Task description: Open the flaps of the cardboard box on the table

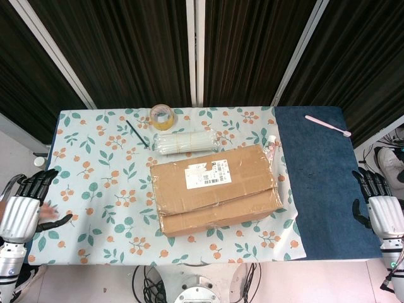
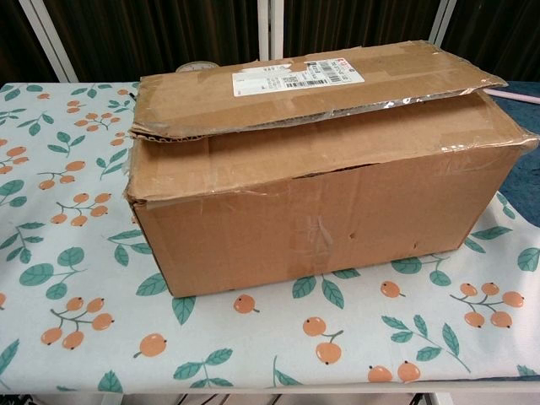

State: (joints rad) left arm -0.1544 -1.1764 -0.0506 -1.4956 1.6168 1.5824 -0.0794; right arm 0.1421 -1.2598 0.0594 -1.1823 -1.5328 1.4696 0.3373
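A brown cardboard box lies in the middle of the table, its long side toward me. Both top flaps are folded down; the far flap with the white shipping label overlaps the near one, its edge slightly lifted. My left hand hovers at the table's left edge, fingers spread, holding nothing. My right hand is at the right edge, fingers apart and empty. Both hands are well away from the box. Neither hand shows in the chest view.
Behind the box lie a bundle of white tubes, a roll of yellow tape, a black pen and a small bottle. A pink toothbrush rests on the blue cloth at the right.
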